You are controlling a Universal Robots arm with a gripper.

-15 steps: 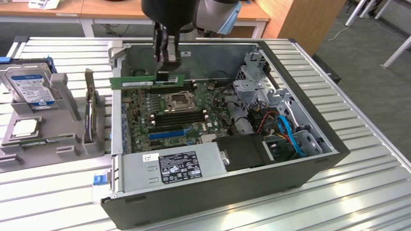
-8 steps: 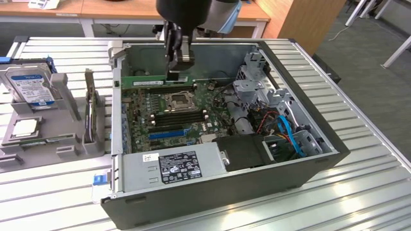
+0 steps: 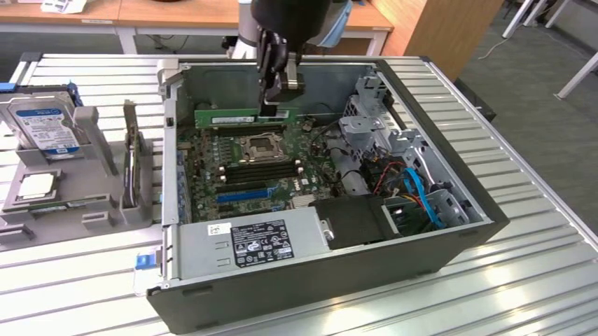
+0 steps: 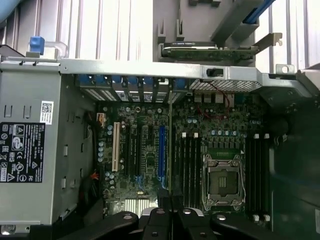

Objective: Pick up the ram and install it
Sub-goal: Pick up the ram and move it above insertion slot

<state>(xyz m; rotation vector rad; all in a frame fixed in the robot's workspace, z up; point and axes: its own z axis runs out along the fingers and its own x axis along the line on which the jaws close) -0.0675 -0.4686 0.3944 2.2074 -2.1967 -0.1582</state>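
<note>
Overhead, one gripper [image 3: 272, 106] upper centre, fingers [image 3: 270, 94] closed on one ram [image 3: 229, 117], partly hidden behind them, above one open computer case [image 3: 374, 280].

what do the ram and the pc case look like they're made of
Ram: green circuit board, probably fibreglass laminate, matte, with a pale label stuck on. PC case: likely sheet steel, going by the thin folded edges; dark matte paint outside, bare dull grey inside.

- The ram [image 3: 229, 117] is clamped level in the closed gripper [image 3: 273, 110], above the motherboard [image 3: 245, 183] of the open computer case [image 3: 439, 245].
- A hard drive [image 3: 42, 122] and an expansion card [image 3: 136, 164] are stood upright outside the case, at the exterior view's left.
</note>
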